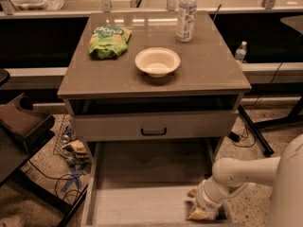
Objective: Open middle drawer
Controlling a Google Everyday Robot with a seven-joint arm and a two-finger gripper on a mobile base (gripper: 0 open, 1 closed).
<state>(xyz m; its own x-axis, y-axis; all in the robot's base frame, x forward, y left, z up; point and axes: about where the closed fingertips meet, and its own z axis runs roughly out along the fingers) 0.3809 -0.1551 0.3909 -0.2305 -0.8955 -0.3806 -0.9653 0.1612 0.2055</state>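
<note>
The middle drawer (118,126) is a wide grey front panel with a small black bar handle (153,131), sitting flush in the cabinet under a dark open slot. Below it a larger grey drawer (142,205) is pulled far out toward me, its inside bare. My gripper (201,211) is low at the bottom right, down at the front right corner of that pulled-out drawer, well below and right of the black handle. My white arm (246,171) reaches in from the right edge.
On the cabinet top (213,65) are a green snack bag (109,40), a white bowl (157,61) and a water bottle (186,13). A dark chair (21,126) and cables with clutter (71,150) lie at the left. A small bottle (241,51) stands at the right.
</note>
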